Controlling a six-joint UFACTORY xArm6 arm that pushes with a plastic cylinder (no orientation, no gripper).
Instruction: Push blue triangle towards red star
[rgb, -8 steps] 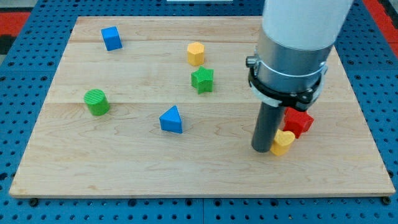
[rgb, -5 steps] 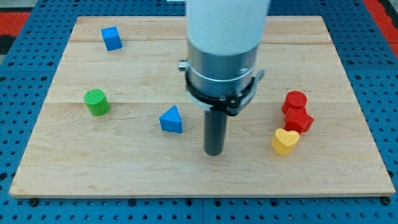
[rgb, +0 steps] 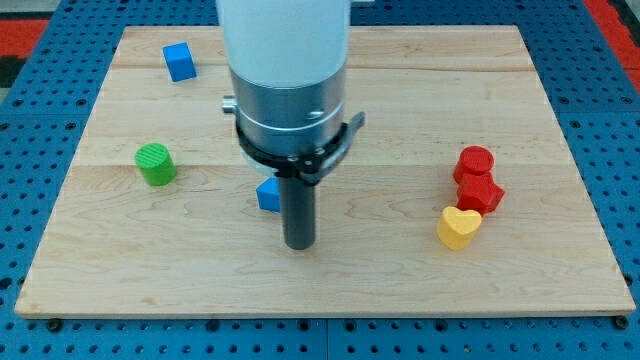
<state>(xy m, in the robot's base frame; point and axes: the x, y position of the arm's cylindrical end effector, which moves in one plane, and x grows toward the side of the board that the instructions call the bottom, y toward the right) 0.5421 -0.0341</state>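
Note:
The blue triangle lies left of the board's middle, mostly hidden behind my rod; only its left part shows. My tip rests on the board just right of and below it, close to it or touching; I cannot tell which. The red star sits at the view's right, between a red cylinder above it and a yellow heart below it.
A green cylinder stands at the left. A blue cube sits at the top left. The arm's body hides the board's upper middle, where a yellow and a green block stood earlier. The wooden board lies on a blue pegboard.
My rod has swept from beside the yellow heart at the right to the left, across the board, and now stands next to the blue triangle. Only the yellow heart has visibly moved, slightly to the right.

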